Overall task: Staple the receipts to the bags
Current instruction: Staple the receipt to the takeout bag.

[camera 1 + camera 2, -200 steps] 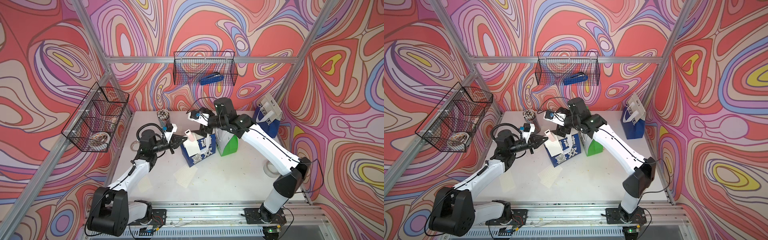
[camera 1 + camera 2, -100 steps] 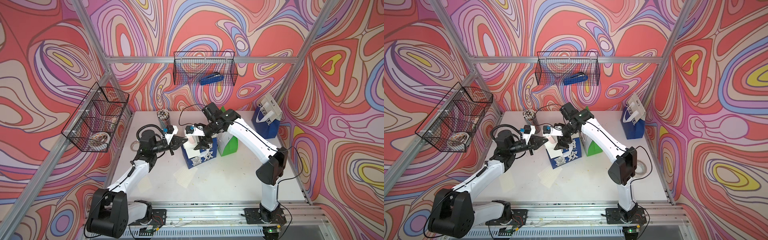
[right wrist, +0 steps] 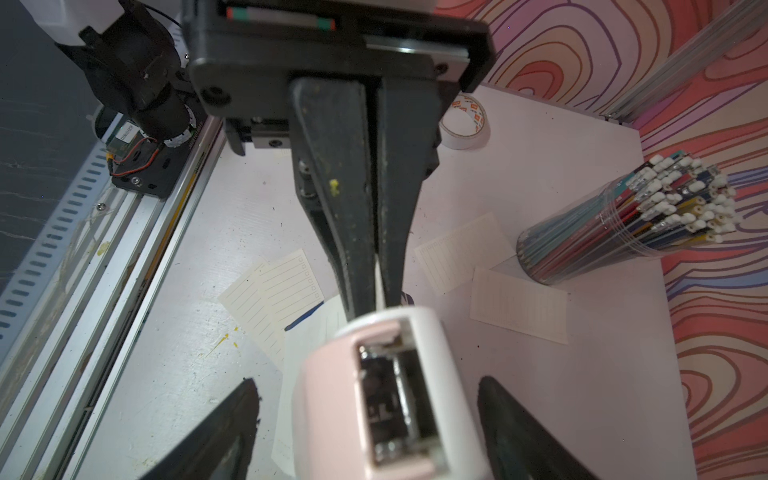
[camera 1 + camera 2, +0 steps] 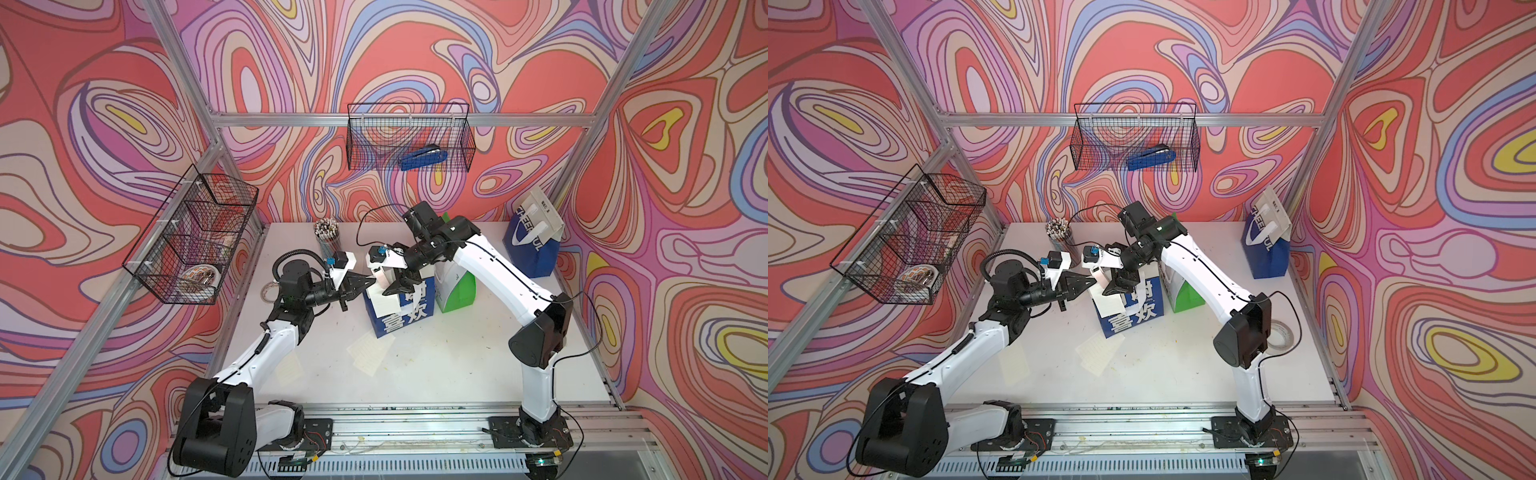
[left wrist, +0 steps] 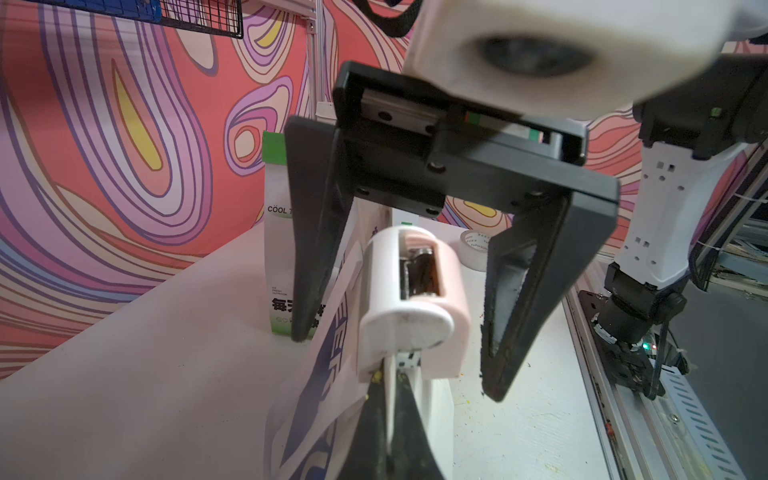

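L claw (image 4: 371, 283) is seen pressed together, its matte black wedge fingers (image 3: 332, 187) pinched on a thin white sheet edge at the top of the blue-white bag (image 4: 409, 316) w/ big Chinese characters. That sheet is taken to be the receipt (image 4: 385, 306) laid flat on the bag's face. Whether the bag rim is also in the pinch can't be told.

R claw (image 4: 397, 289) is held spread wide, tapered black fingers (image 5: 519, 299) set either side of a small stapler (image 5: 409, 299). It has a rounded pink-and-white plastic shell, w/ shiny metal shown thru a squarish cut-out. A gap is seen btwn the stapler and one finger; the other side can't be judged. The stapler is sat right at the L claw's tips, on the same paper edge.

That bag is stood upright mid-table (image 4: 436, 374), boxy, smooth printed paper. Just beside it the green-white bag (image 4: 457, 291) is parked. The "CHEERFUL" bag (image 4: 530, 249) is stood well apart by the back corner, white strap handle hung down over its front.

Flat on the scuffed white top near the bag, loose receipts (image 3: 274, 299) are scattered, cream and faintly ruled. A clear tub of pencils (image 3: 623, 224) and a tape roll (image 3: 465, 120) are also noted.
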Robot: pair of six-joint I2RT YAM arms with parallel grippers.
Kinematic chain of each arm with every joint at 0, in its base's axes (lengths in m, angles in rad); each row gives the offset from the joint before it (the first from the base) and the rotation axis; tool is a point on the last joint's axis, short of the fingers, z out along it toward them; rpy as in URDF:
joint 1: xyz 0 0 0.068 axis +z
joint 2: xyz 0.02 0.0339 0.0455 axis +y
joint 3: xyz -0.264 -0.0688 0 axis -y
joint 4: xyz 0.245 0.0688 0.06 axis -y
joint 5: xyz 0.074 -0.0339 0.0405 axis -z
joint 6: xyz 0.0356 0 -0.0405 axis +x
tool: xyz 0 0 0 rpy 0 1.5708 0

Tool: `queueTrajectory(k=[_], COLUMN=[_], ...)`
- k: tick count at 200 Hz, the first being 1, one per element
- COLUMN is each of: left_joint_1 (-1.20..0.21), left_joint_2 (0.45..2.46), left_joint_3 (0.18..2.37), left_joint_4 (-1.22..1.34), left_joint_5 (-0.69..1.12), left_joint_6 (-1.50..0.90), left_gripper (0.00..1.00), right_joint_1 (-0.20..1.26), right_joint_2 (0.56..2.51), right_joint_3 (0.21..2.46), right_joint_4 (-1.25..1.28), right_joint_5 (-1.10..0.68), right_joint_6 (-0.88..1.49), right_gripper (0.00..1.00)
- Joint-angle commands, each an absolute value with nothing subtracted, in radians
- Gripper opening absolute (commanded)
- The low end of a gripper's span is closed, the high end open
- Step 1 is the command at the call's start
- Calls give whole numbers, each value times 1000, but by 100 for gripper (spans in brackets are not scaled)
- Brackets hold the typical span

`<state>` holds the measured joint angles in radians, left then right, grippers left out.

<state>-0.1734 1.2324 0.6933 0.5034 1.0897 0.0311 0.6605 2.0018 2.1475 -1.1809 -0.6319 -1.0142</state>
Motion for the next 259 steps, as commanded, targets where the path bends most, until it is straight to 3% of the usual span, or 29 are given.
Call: queueTrajectory(k=[1, 72, 82, 104, 124, 173, 182, 212, 219, 245, 259], left_joint_1=[-176, -178, -178, -178, -178, -178, -178, -178, -178, -178, -178], left_joint_2=[1195, 1199, 1201, 1201, 1200, 1194, 1193, 1192, 1191, 1186, 1186], left_joint_3=[713, 703, 703, 702, 701, 699, 695, 674, 670, 660, 658], left_joint_4=[563, 615, 619, 622, 625, 633, 636, 683, 689, 708, 712], left_joint_5=[1130, 1131, 1131, 1132, 1131, 1126, 1122, 1078, 1067, 1025, 1004], left_joint_6=[58, 28, 26, 25, 24, 18, 18, -4, -7, -8, -11], left_gripper=[0, 0, 0, 0, 0, 0, 0, 0, 0, 0, 0], right_joint_1=[660, 660, 660, 660, 660, 660, 660, 660, 660, 660, 660], right_joint_2=[2028, 2039, 2044, 2051, 2073, 2072, 2041, 1875, 1829, 1657, 1597], right_joint_3=[2166, 2157, 2158, 2162, 2201, 2212, 2178, 1986, 1924, 1695, 1606], right_joint_4=[-1233, -1221, -1218, -1210, -1241, -1213, -1152, -863, -769, -421, -273], right_joint_5=[-692, -699, -701, -700, -713, -737, -713, -692, -676, -567, -502], right_joint_6=[-1027, -1009, -1009, -989, -1003, -976, -953, -807, -759, -548, -395], right_gripper=[78, 68, 62, 42, 0, 0, 30, 58, 69, 80, 82])
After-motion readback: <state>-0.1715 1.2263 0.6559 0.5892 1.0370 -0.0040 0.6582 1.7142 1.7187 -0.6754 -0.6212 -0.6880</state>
